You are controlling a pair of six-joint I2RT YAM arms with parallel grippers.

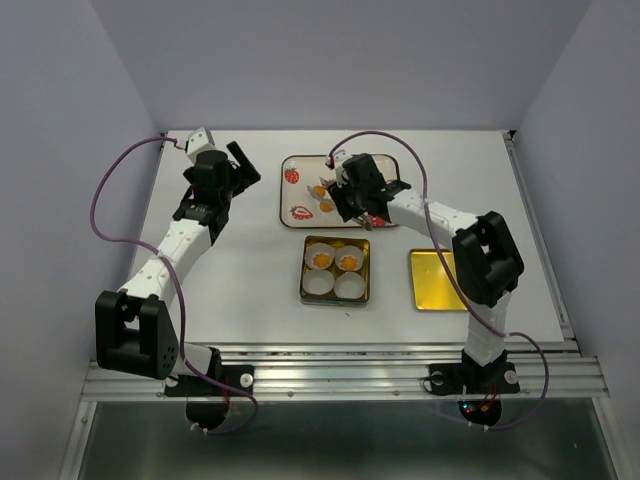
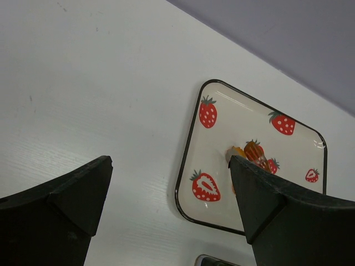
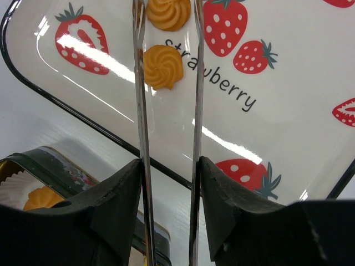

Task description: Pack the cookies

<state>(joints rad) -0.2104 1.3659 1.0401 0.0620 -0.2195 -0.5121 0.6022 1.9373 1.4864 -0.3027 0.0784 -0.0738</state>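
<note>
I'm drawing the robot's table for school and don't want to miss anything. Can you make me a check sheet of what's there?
Surface: white table, plain and flat.
Job's things: cookies, two on the strawberry plate, two in paper cups inside the tin; two cups are empty.
Clutter: gold lid lying right of the tin.
Grippers: left gripper open, holding nothing; right gripper pinching metal tongs, blades either side of the plate's cookies.
Cables: purple cables loop from each arm.
Surroundings: grey walls, metal rail at the near edge.
</note>
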